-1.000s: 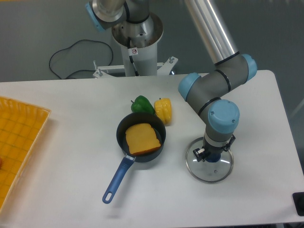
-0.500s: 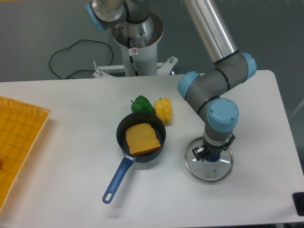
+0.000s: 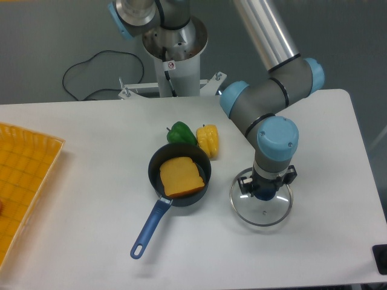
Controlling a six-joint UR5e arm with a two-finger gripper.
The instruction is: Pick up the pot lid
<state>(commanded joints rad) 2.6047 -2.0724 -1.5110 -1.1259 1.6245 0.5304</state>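
A pale desk fills most of the view, its far edge giving onto a darker area where a thin black cable curls in a loose loop at the upper left. A yellow-orange slatted piece cuts in at the left border, and part of a small black object shows at the lower right.

Near the middle of the desk is a dark pan, its blue handle angled down and to the left. An orange-brown piece lies inside it. Just beyond the pan are a green pepper and, beside it, a yellow vegetable.

To the right of the pan, apart from it, is the clear pot lid, with a pale rim and a blue knob. It is off the desk.

The arm reaches in from the top of the view, its wrist bent over the lid and its end pointing down. The jaws are drawn in around the knob, holding the lid there.
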